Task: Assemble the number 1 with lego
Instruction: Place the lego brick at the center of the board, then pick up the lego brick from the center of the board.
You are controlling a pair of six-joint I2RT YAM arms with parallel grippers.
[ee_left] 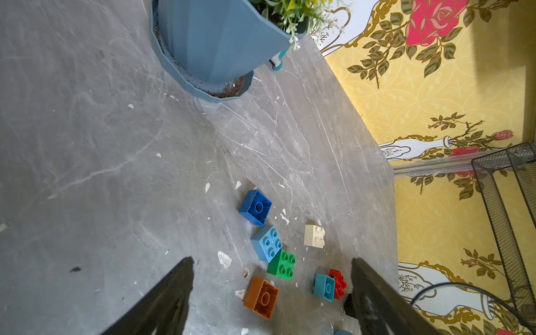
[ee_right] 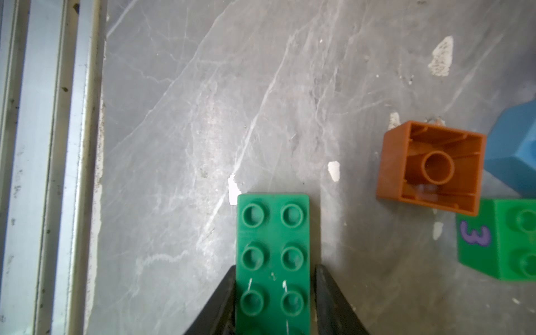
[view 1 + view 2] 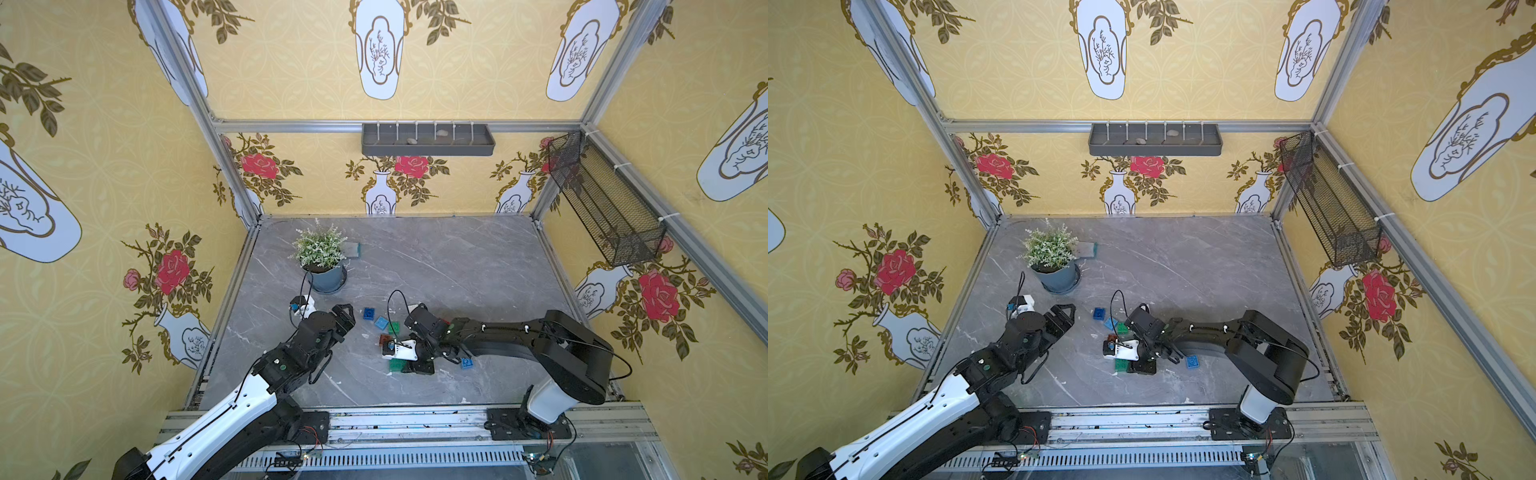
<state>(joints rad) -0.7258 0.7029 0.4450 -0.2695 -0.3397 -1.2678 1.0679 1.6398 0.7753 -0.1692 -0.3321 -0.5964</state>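
Green plastic comes first: the long green brick (image 2: 272, 261) lies studs up on the grey table (image 2: 174, 116), between the fingers of the right gripper (image 2: 274, 271). One finger sits against its side. A thin sliver of light shows by the other finger, so I cannot tell whether the pincer pinches the brick or only straddles it. The brick runs parallel to the metal rail (image 2: 43, 145) at the table's front edge, well apart from it.

Near the gripped brick sits the orange brick (image 2: 432, 168), hollow side up. Just beside it is the green square (image 2: 499, 246), studs up, with a purple 3 on one side.

The left gripper (image 1: 271, 260) has its fingers spread wide with nothing between them, and it points toward the cluster. From its wrist view, the blue brick (image 1: 255, 207) shows its hollow underside. The light blue brick (image 1: 267, 242) lies just beside it, studs up, touching the green square. The white brick (image 1: 313, 235) stands apart from these. The red brick (image 1: 338, 282) and the teal brick (image 1: 324, 287) touch each other. The plant pot (image 1: 214, 43) stands farther back on the table.
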